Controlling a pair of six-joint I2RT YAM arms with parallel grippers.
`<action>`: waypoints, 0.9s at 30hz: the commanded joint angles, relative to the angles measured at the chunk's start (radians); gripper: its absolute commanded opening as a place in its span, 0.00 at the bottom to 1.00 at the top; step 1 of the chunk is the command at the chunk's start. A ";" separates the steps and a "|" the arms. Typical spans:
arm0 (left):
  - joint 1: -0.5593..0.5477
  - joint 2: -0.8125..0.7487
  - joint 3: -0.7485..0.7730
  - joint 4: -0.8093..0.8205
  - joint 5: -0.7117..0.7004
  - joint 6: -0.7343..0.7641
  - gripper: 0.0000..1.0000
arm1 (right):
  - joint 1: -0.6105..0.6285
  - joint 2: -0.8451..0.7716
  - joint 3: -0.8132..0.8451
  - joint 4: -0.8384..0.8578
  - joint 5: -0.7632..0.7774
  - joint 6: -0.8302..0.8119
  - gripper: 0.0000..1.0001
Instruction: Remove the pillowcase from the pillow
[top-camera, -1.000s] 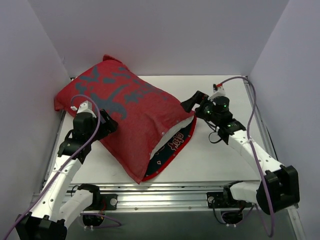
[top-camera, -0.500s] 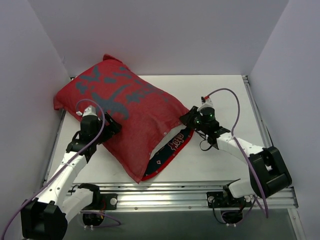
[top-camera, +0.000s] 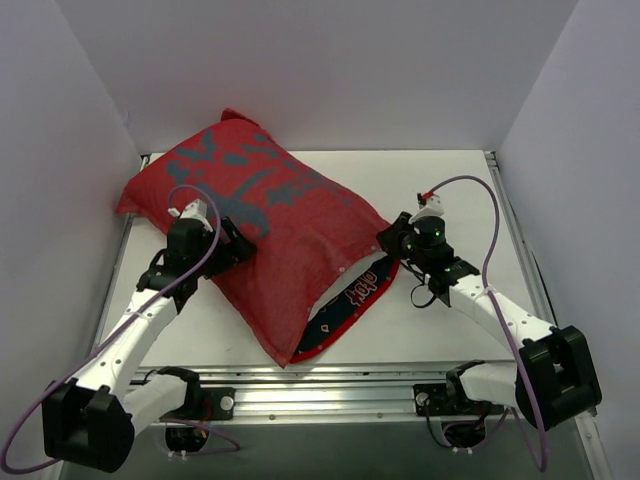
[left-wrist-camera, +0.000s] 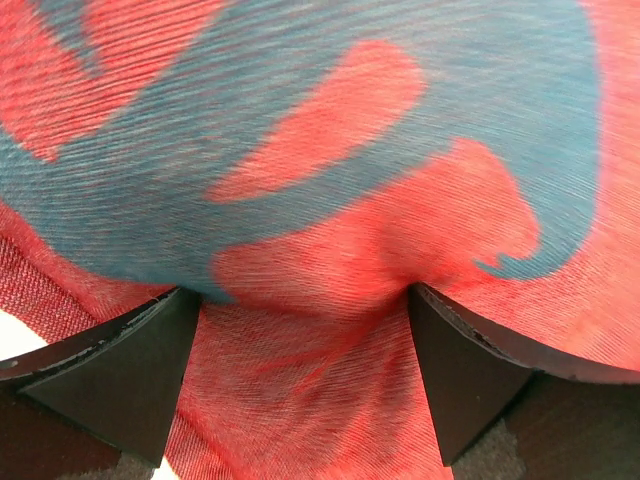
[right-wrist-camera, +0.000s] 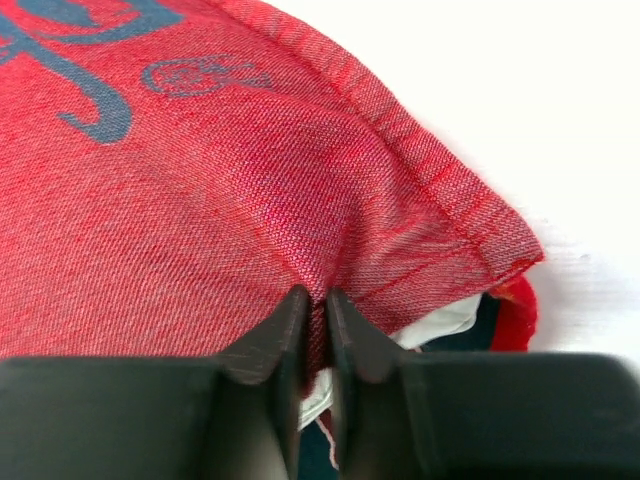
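The red pillowcase (top-camera: 270, 225) with grey-blue markings lies plump and slantwise across the left half of the table. Its navy lining flap (top-camera: 352, 296) folds out at the near right. My right gripper (top-camera: 388, 240) is shut on a pinched fold of red fabric near the open corner (right-wrist-camera: 312, 310). A sliver of the white pillow (right-wrist-camera: 448, 318) shows under that corner hem. My left gripper (top-camera: 236, 246) is open, its wide jaws pressed into the pillowcase's left side (left-wrist-camera: 300, 370), with fabric (left-wrist-camera: 320, 200) bulging between the black fingers (left-wrist-camera: 110, 375).
The white table (top-camera: 450, 190) is walled in at the left, back and right. The pillowcase's far-left corner (top-camera: 135, 195) lies near the left wall. A metal rail (top-camera: 330, 385) runs along the near edge between the arm bases.
My right gripper came in to the pillowcase's right corner and closed on the fabric. The left gripper pushed further onto the pillowcase. The bundle shifted slightly right, and a sliver of white still shows at the opening.
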 joint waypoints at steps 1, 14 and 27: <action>-0.040 -0.077 0.116 -0.057 0.034 0.097 0.94 | -0.014 0.031 0.090 -0.065 0.007 -0.075 0.13; -0.523 -0.170 0.255 -0.214 -0.212 0.465 0.94 | -0.020 -0.125 0.156 -0.271 0.108 -0.127 0.84; -0.958 0.242 0.441 -0.079 -0.772 0.738 0.94 | -0.015 -0.371 0.027 -0.335 0.036 -0.045 0.84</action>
